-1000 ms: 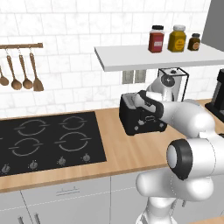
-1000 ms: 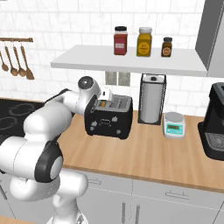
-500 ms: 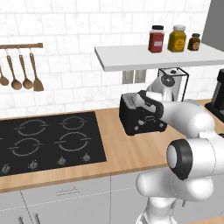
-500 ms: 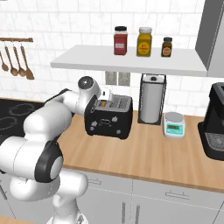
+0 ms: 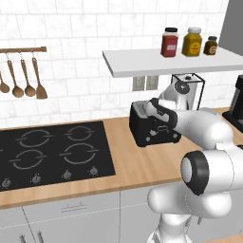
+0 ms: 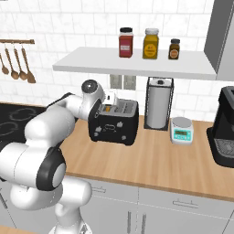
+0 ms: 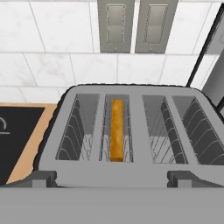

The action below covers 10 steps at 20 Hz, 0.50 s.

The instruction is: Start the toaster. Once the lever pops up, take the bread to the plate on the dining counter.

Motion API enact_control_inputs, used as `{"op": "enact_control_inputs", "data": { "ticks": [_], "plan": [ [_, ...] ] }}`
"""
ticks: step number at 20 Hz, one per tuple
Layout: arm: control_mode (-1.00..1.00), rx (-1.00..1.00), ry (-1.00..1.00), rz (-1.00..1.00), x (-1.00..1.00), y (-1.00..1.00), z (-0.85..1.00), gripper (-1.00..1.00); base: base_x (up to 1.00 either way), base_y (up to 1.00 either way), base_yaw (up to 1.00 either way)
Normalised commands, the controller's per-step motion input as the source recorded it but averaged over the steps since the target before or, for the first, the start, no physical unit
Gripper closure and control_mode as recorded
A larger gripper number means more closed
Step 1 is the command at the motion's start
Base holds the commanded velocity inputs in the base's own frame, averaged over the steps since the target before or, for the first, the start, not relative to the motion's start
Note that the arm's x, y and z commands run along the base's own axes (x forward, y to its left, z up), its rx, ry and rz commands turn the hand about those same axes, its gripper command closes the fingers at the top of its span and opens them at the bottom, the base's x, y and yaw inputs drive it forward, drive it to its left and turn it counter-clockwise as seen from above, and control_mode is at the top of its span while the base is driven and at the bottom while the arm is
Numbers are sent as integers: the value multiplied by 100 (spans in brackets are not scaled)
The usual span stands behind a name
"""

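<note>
Nothing has shifted since the earlier frames: your arm holds the same pose, bent over the toaster [image 6: 114,122], and the items on the bench [image 6: 151,160] lie as they did. Your fingers stand wide apart with nothing between them; the hand sits just above the toaster's near end, and you see its white block there in the right base view [image 6: 109,98].

You are looking at a black, boxy toaster with rounded corners and a silver top cut by four long slots lined with thin wire guides. It stands at the back edge of the light-wood bench, close to the white tiled wall, between the black glass hob [image 5: 52,152] and the paper-towel roll in its dark wire holder [image 6: 158,104]. The bread [image 7: 116,129] stands on edge in the second slot from the left in the hand view, a thin tan slice sunk below the rim.

Beside the roll you have a small pale kitchen scale [image 6: 182,130], then the black coffee machine [image 6: 225,125]. Three jars sit on the white shelf [image 6: 137,64] above.
</note>
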Motion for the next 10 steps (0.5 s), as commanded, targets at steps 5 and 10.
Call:
{"op": "enact_control_inputs", "data": {
  "ticks": [5,10],
  "plan": [
    [-100,0,0,0,0,0,0,-100,0,0,0],
    [-100,0,0,0,0,0,0,-100,0,0,0]
  ]
}}
